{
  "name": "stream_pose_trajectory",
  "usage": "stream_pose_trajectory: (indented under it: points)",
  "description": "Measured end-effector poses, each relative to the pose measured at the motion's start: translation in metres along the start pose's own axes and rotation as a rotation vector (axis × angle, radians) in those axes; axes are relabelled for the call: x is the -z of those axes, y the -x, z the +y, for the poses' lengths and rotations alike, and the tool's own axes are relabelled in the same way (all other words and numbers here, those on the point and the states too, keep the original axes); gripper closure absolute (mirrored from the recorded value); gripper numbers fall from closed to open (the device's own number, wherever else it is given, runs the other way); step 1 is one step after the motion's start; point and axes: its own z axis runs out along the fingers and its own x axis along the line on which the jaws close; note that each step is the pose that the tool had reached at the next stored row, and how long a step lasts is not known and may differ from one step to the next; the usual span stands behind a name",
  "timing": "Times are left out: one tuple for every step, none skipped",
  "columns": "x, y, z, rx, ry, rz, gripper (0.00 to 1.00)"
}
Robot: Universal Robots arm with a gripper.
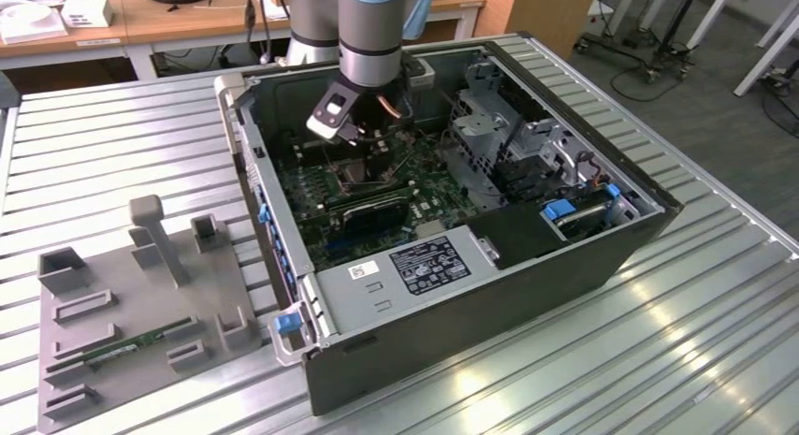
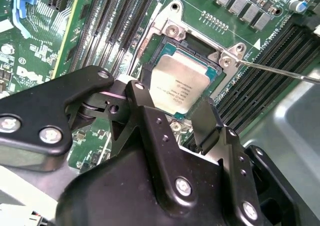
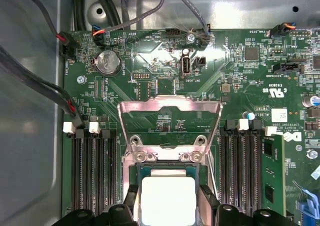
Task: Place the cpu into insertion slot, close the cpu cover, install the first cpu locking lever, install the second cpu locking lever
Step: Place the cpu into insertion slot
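Note:
The cpu (image 3: 168, 198) lies flat in the black insertion slot (image 2: 192, 45), its pale metal top (image 2: 180, 81) facing up. My gripper (image 3: 168, 203) straddles it. One black finger (image 2: 142, 98) is beside one edge of the chip and the other finger (image 2: 207, 118) beside the opposite edge, but the gripper is not shut on it. The silvery cpu cover (image 3: 170, 108) stands flipped open beyond the socket. A thin locking lever (image 2: 280, 72) sticks out unlatched beside the slot. In the exterior view my gripper (image 1: 355, 140) reaches down into the open computer case over the green motherboard (image 1: 374, 196).
Long black memory slots (image 3: 92, 171) flank the socket, and a green memory stick (image 3: 272, 178) is seated in one. Cables (image 3: 35, 81) run along the case wall. Outside the case, a grey fixture (image 1: 125, 304) holds another memory stick (image 1: 131, 346).

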Motion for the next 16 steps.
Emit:
stream_pose_trajectory:
  points:
    - [0.0010,0.0000,0.0000,0.000,0.0000,0.0000,0.41]
    - [0.0019,-0.0001,0.0001,0.000,0.0000,0.0000,0.41]
    - [0.0024,-0.0001,0.0001,0.000,0.0000,0.0000,0.41]
    - [0.0023,-0.0001,0.0001,0.000,0.0002,0.0004,0.41]
    - [0.0024,-0.0001,0.0001,0.000,0.0002,0.0004,0.41]
    - [0.0026,-0.0001,0.0001,0.000,0.0001,0.0002,0.41]
    - [0.0027,-0.0001,0.0001,0.000,0.0000,0.0000,0.41]
    - [0.0026,-0.0001,-0.0001,0.000,0.0000,0.0000,0.41]
    - [0.0025,-0.0001,-0.0005,0.000,-0.0001,-0.0001,0.41]
    - [0.0023,-0.0002,-0.0009,0.000,0.0000,0.0000,0.41]
    - [0.0021,-0.0002,-0.0009,0.000,0.0000,-0.0001,0.41]
    - [0.0018,-0.0005,-0.0010,0.000,-0.0001,-0.0001,0.41]
    - [0.0014,-0.0010,-0.0010,0.000,-0.0001,-0.0002,0.41]
    - [0.0011,-0.0017,-0.0011,0.000,0.0000,-0.0001,0.41]
    - [0.0009,-0.0021,-0.0010,0.000,0.0001,0.0001,0.41]
    - [0.0009,-0.0021,-0.0011,0.000,0.0000,0.0001,0.41]
